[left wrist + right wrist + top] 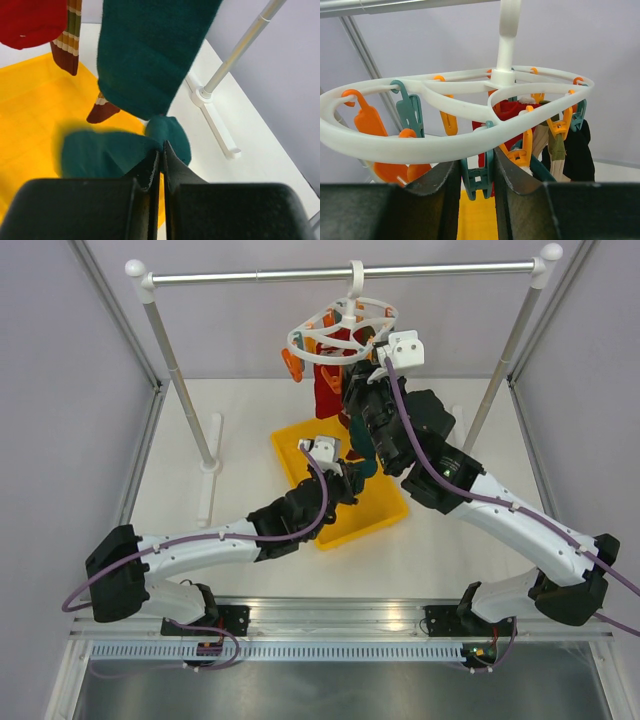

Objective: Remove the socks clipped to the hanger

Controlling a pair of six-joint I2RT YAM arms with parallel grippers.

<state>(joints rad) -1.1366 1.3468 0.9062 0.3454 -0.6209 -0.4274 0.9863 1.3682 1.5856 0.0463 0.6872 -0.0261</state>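
Note:
The white oval hanger hangs by its hook from the rail, with orange and teal clips; it fills the right wrist view. My right gripper is shut on a teal clip under the ring; no sock shows in that clip. Red, tan and black socks hang behind. My left gripper is shut on the middle of a loose dark teal sock over the yellow bin. A red sock and a striped brown sock hang beside it.
A yellow bin sits on the white table under the hanger. The metal rail stands on two posts with white feet. Loose orange clips dangle at the hanger's left. Grey walls enclose both sides.

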